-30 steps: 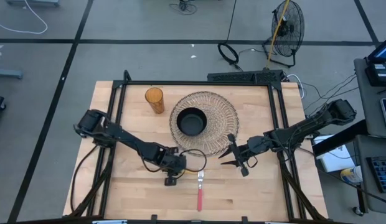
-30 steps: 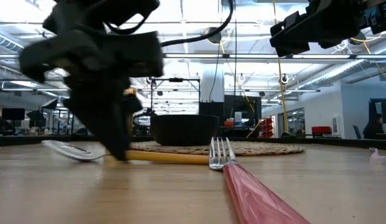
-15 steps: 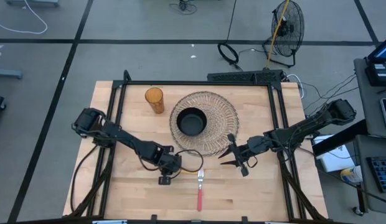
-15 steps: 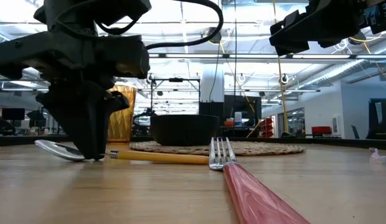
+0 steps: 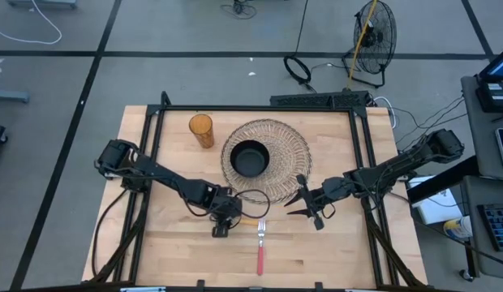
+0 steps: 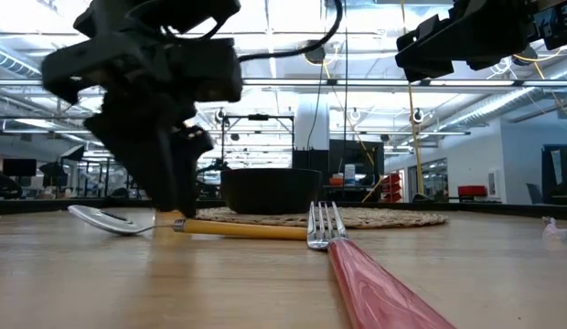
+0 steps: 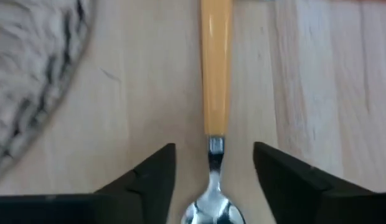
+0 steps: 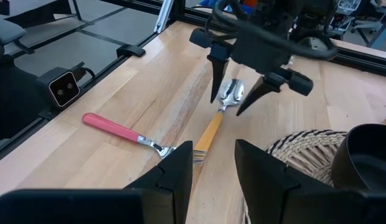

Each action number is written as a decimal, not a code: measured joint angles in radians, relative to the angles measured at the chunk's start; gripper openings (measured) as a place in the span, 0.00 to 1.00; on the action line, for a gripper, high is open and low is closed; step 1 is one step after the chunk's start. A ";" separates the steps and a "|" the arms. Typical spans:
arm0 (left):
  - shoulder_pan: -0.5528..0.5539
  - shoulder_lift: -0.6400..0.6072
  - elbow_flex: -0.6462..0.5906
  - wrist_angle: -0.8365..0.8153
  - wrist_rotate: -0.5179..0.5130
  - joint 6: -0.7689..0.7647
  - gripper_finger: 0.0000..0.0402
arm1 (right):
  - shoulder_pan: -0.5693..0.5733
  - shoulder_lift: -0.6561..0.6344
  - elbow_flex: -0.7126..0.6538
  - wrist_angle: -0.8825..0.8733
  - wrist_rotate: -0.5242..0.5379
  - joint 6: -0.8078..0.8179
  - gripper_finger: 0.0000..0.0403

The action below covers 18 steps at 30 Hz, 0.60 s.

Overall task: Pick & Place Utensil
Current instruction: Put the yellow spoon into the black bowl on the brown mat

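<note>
A spoon with a yellow handle and a metal bowl lies flat on the wooden table, in front of the woven mat. My left gripper stands open over it, pointing down. One finger is on either side of the spoon's thin metal neck, with a gap on both sides. A fork with a pink handle lies just right of the spoon, its tines toward the mat. My right gripper hovers open to the right of the fork, holding nothing.
A black bowl sits on the round woven mat at the table's far middle. An amber cup stands to the mat's left. Black frame rails run along the table's left and right sides. Bare wood lies toward the near edge.
My left gripper went a little toward the table's left edge, and the spoon slid that way with it. Both then came back toward the right. The spoon has stayed flat on the table throughout.
</note>
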 joint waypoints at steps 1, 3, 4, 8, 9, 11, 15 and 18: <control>0.000 0.000 0.007 -0.001 -0.016 0.001 0.60 | 0.000 0.000 0.000 0.000 0.000 0.000 0.29; 0.000 -0.001 0.022 0.002 -0.043 0.018 0.64 | 0.000 0.000 0.000 0.000 0.000 -0.001 0.29; 0.000 -0.001 0.029 0.007 -0.048 0.028 0.65 | 0.000 0.000 0.000 0.000 0.000 -0.001 0.29; 0.000 0.006 0.037 0.079 -0.061 0.062 0.65 | 0.000 0.000 0.000 0.000 0.000 -0.001 0.29; 0.000 0.007 0.037 0.085 -0.061 0.070 0.64 | 0.000 0.000 0.000 0.000 0.000 0.000 0.29; 0.000 0.022 0.037 0.100 -0.063 0.076 0.62 | 0.000 0.000 0.000 -0.001 0.000 0.001 0.29; -0.003 0.066 0.036 0.114 -0.052 0.079 0.56 | 0.000 0.000 0.000 -0.001 0.000 0.001 0.29; -0.009 0.100 0.040 0.129 -0.039 0.083 0.52 | 0.000 0.000 0.000 0.000 0.000 0.001 0.29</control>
